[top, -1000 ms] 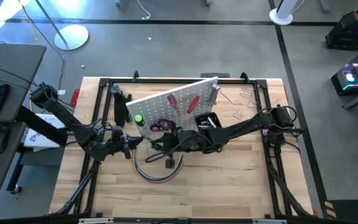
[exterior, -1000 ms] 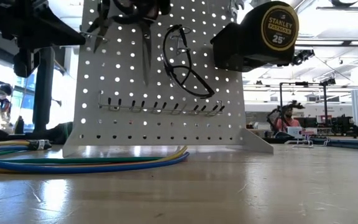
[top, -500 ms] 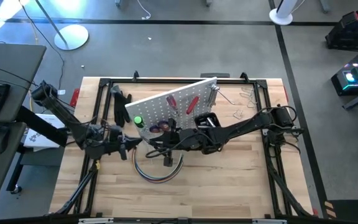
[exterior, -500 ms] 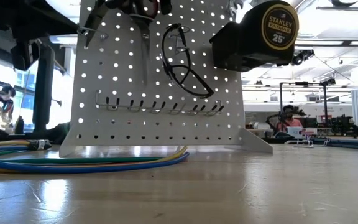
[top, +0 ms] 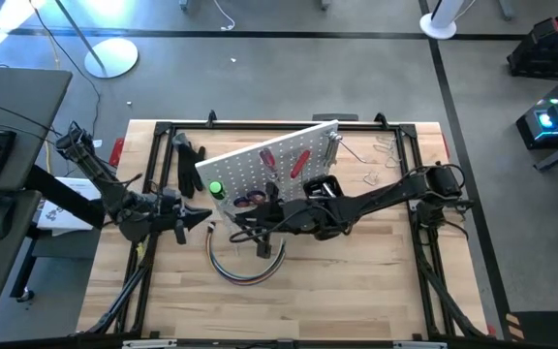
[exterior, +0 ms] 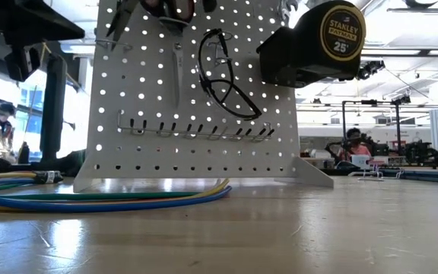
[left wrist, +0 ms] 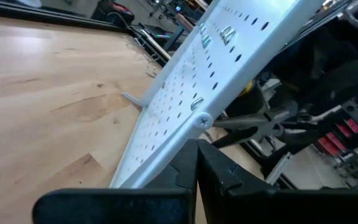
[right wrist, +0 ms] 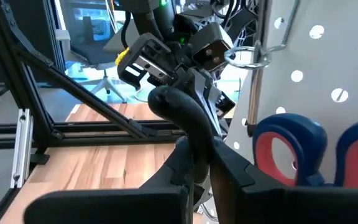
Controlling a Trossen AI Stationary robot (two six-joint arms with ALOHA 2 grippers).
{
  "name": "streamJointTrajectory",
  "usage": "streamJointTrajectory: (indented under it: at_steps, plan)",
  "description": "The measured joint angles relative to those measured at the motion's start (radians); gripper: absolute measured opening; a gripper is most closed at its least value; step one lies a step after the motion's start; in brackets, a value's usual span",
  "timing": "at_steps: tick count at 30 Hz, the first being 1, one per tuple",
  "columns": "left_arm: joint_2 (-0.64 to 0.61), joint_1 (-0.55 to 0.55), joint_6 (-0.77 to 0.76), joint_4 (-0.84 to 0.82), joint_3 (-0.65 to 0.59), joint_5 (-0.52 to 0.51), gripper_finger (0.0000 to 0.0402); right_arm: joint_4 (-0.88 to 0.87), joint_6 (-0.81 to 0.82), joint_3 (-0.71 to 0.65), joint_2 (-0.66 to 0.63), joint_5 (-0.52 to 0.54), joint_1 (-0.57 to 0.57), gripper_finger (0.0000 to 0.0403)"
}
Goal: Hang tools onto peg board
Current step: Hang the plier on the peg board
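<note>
A: Containers first. Black bin (top: pixel 325 186) is fixed to the peg board (top: pixel 260 165); from above its contents cannot be told. In the low view a yellow tape measure (exterior: pixel 331 34) sits atop that dark bin (exterior: pixel 284 61).

B: Peg board position?

A: Standing tilted at the rear middle of the surface (top: pixel 356 281), inside the black frame (top: pixel 163 128). Hung on it: two red-handled screwdrivers (top: pixel 300 160), a green-handled one (top: pixel 216 188), scissors (top: pixel 250 197).

B: Pincers?

A: Right pincer (top: pixel 260 206) is at the board's front face by the scissors, fingers narrow; the right wrist view shows the scissors' red-and-blue loops (right wrist: pixel 291 152) just beside it, a black curved handle gripped between the fingers. Left pincer (top: pixel 201 215) is off the board's left end, fingers together, holding nothing.

B: View differences?

A: Only the low view shows safety glasses (exterior: pixel 223 72) hanging on the board and the hook rail (exterior: pixel 196 131). The high view shows the coiled cables (top: pixel 245 267) and loose metal clamps (top: pixel 381 155) behind the board.
</note>
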Motion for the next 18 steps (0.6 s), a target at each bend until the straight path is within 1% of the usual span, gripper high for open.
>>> streamJointTrajectory:
  at_steps: [6, 8, 13, 16, 18]
  plan:
    - [-0.072, -0.045, 0.039, -0.030, 0.002, 0.036, 0.0000, -0.006, 0.042, 0.000, -0.016, 0.004, 0.000, 0.0018]
    - [-0.088, -0.066, 0.059, -0.064, 0.024, 0.038, 0.0000, -0.011, 0.068, 0.000, -0.023, 0.004, 0.000, 0.0018]
    - [-0.093, -0.127, 0.060, -0.240, 0.151, 0.063, 0.0000, -0.014, 0.138, 0.000, -0.034, -0.015, 0.009, 0.0018]
    - [-0.071, -0.158, 0.060, -0.358, 0.242, 0.095, 0.0000, -0.014, 0.160, 0.000, -0.038, -0.016, 0.021, 0.0018]
    - [-0.041, -0.174, 0.070, -0.405, 0.302, 0.122, 0.0000, -0.013, 0.186, 0.000, -0.039, -0.020, 0.027, 0.0017]
